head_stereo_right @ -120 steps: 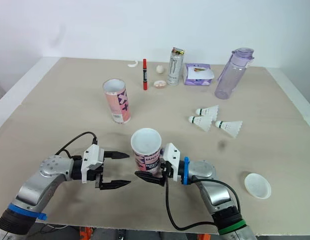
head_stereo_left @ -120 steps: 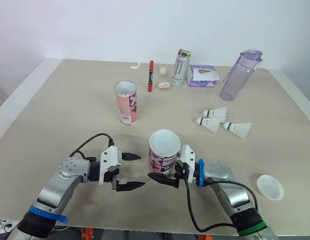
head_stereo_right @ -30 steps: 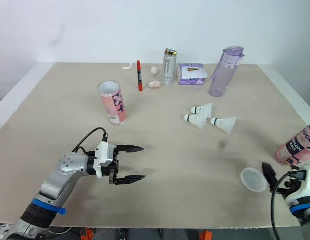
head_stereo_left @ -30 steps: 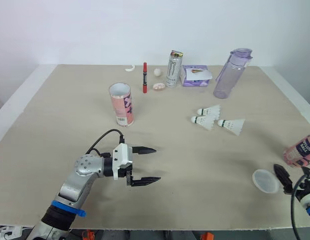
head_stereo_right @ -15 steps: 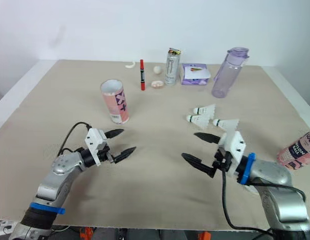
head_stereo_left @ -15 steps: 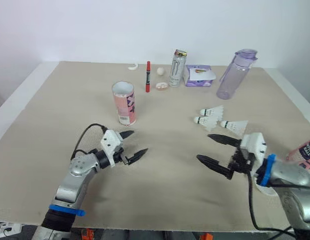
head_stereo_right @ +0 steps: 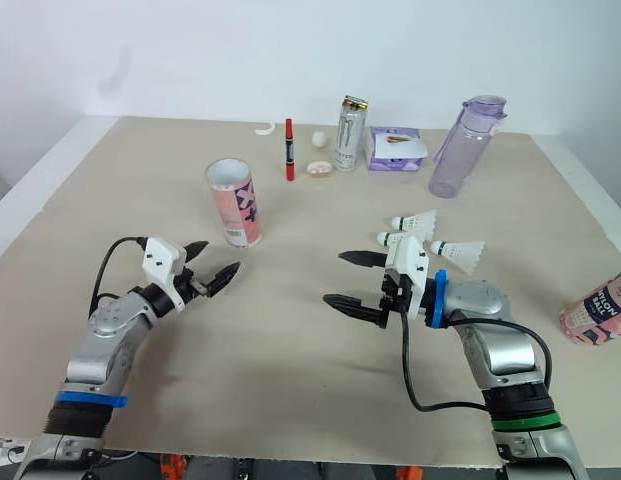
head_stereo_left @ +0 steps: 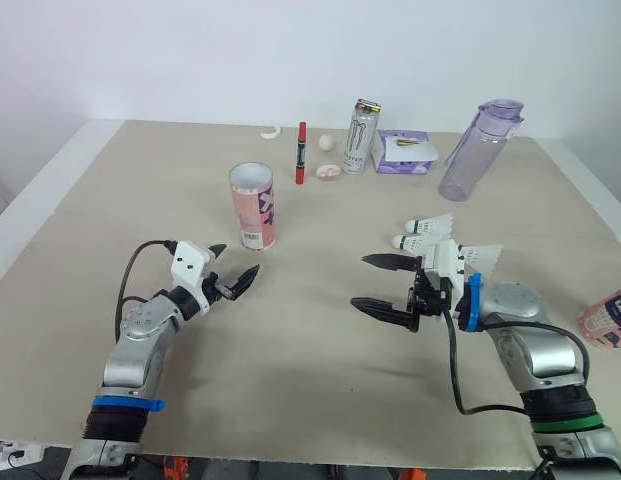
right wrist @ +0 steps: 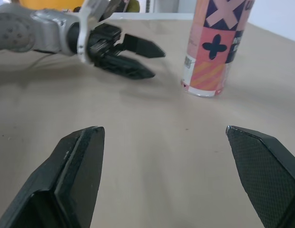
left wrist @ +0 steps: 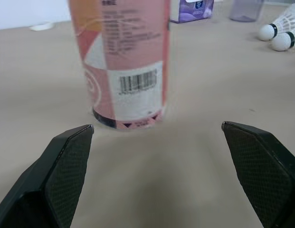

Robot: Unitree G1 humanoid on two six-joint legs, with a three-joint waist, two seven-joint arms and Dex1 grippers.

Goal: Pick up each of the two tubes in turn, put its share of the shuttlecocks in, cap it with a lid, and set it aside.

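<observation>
Left gripper (head_stereo_left: pixel 236 261): fingers spread wide, empty, just short of the standing tube (head_stereo_left: pixel 253 207) on its near side, tips aimed at its lower half; the left wrist view puts the tube ahead of the fingers, not yet between them.
Right gripper (head_stereo_left: pixel 360 280): fingers also wide apart, holding nothing, hovering over bare table (head_stereo_left: pixel 320 350) well to the right of the tube and level with the left gripper.
Standing tube: pink printed wall, upright, mouth open and facing up, no lid on it.
Three shuttlecocks (head_stereo_left: pixel 430 226) lie in a loose cluster right of the tube, just behind the right gripper's wrist, cork ends pointing toward the tube.
Second tube (head_stereo_right: pixel 597 311): far to the right of the standing tube at the table edge, tilted or lying; whether capped, cannot tell.
Beyond the tube, the back row: red marker (head_stereo_left: pixel 301 152), drink can (head_stereo_left: pixel 363 123), tissue pack (head_stereo_left: pixel 405 152), purple bottle (head_stereo_left: pixel 477 150); none of them task items.

Step in hand, as judged: the left arm takes up the standing tube.
To do it well: square the fingers on either side of the wall before closing; grip about mid-height, clear of the rim so the mouth stays free for loading; close gently, since a light thin wall may dent or skid away; lift straight and keep it upright; keep the right gripper clear of the shuttlecocks meanwhile.
</observation>
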